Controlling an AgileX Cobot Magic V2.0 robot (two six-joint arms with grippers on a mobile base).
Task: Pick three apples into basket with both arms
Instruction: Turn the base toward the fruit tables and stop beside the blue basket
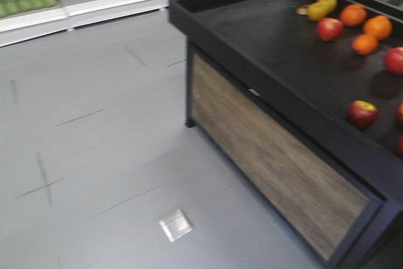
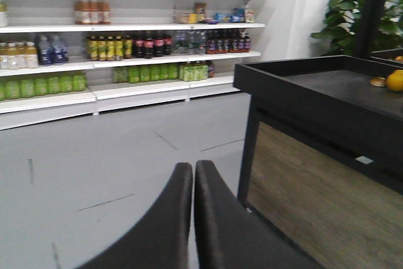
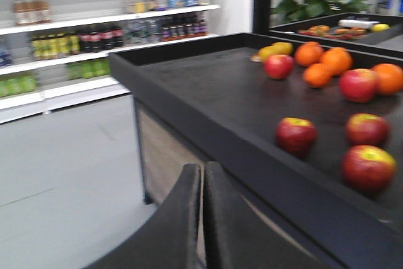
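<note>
Three dark maroon-red apples [image 3: 296, 135] with yellow-green tops lay at the right of the right wrist view. They were loosely grouped but apart, on the flat top of a black display table [image 3: 208, 86] with a raised rim and a wood-grain side. Behind them, toward the upper right, sat brighter red apples [image 3: 279, 65] and oranges [image 3: 335, 60]. I could not find the basket in any view.

The right gripper [image 3: 202, 184] sat at bottom centre, jaws pressed together on nothing, below the table's rim. The left gripper [image 2: 193, 184], likewise clenched and empty, faced the table's side and the grey floor [image 2: 94, 162], with shelves of bottles [image 2: 126, 45] beyond.

I judged the risks to be striking the rim on the way in, nudging a round apple so that it rolled, or taking a brighter apple by mistake in these blurred pictures.
</note>
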